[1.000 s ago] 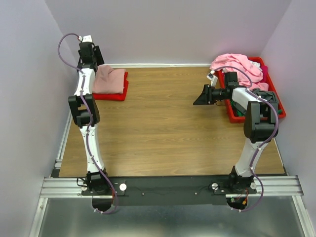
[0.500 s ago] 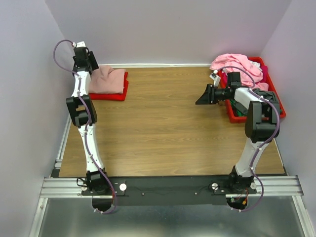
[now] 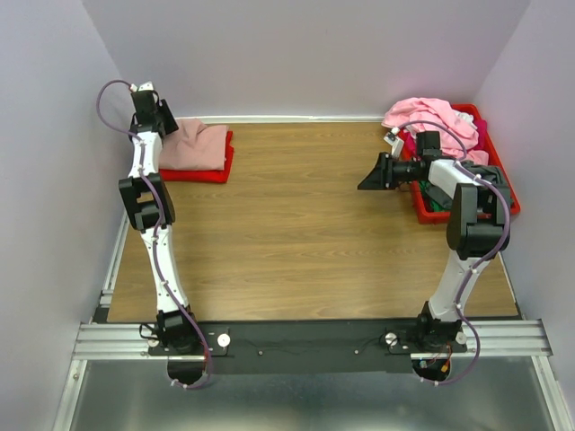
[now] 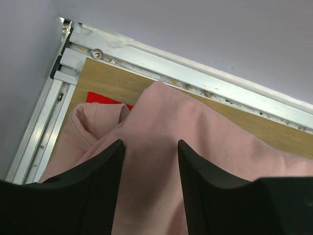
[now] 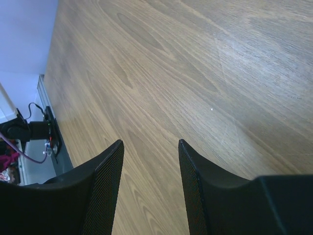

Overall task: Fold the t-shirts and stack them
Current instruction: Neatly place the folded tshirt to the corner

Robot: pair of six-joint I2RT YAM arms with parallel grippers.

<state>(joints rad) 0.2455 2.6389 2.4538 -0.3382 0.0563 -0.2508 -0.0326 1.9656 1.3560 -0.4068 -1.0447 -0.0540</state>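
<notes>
A folded dusty-pink t-shirt [image 3: 199, 146] lies on a folded red t-shirt [image 3: 218, 171] at the table's far left. My left gripper [image 3: 164, 121] hovers at that stack's far-left corner. In the left wrist view its jaws [image 4: 149, 147] stand open just above the pink fabric [image 4: 210, 147], and a strip of the red shirt [image 4: 105, 99] shows behind. A light pink t-shirt [image 3: 429, 117] is heaped on the red bin [image 3: 508, 193] at the far right, with bits of magenta beside it. My right gripper [image 3: 370, 175] is open left of the bin, over bare wood [image 5: 150, 144].
The back and left walls close in on the left arm. An aluminium rail [image 4: 195, 73] runs along the table's far edge behind the stack. Wooden tabletop [image 3: 296, 215] lies between the two arms. The arm bases sit on a black bar [image 3: 305, 337] at the near edge.
My left gripper has come down toward the folded stack, and its jaws have narrowed somewhat. My right gripper has drifted slightly right, toward the bin.
</notes>
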